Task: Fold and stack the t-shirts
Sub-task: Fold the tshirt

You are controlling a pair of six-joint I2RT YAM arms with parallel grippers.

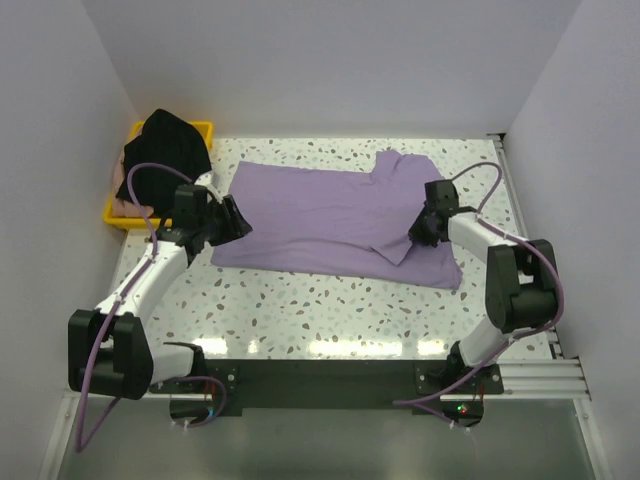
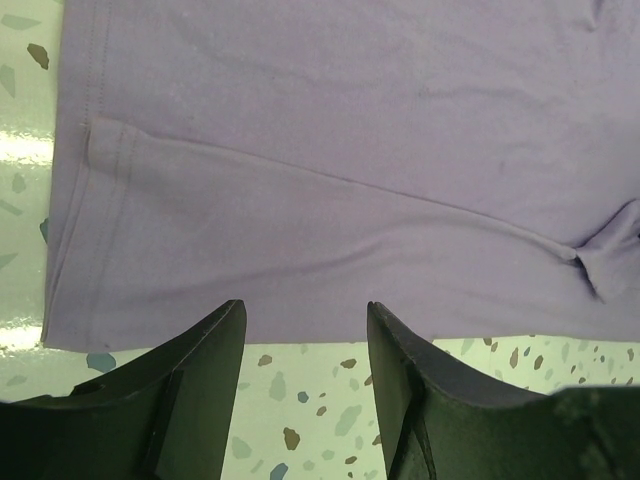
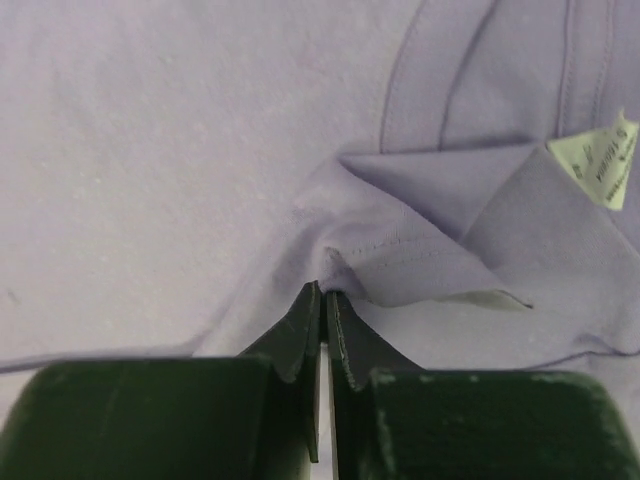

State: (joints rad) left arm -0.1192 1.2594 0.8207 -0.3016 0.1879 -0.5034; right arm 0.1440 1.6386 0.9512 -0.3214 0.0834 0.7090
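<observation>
Lavender-purple short-sleeved cloth t-shirt [image 1: 330,215] is lying spread out across the middle of the white speckled worktop [image 1: 320,300]. It's mostly flat, with one sleeve poking toward the back wall and the lower right corner drooping toward the near edge.

The right arm [image 1: 500,260] reaches in from the right side, and its jaws are clamped tight on a small puckered fold of the purple cloth. In the right wrist view the two black fingertips [image 3: 305,320] meet with a hemmed bit of fabric bunched up right at them. Just to the right of that, a flap of the shirt is turned over, and the small white neck label [image 3: 597,160] sits on it.

The left arm [image 1: 150,280] is over at the shirt's left end. Its jaws are partly open and holding nothing. From the left wrist camera the dark fingers [image 2: 200,380] reach just past the shirt's near edge, with speckled worktop showing between them.

Back left corner has the yellow plastic tray [image 1: 205,128] with a black cloth t-shirt [image 1: 165,150] heaped in it, spilling over the rim. There's a sliver of pale pink cloth [image 1: 125,205] peeking out under the black one at the tray's left. It's probably the pink shirt, but so little shows that I can't say for sure.
</observation>
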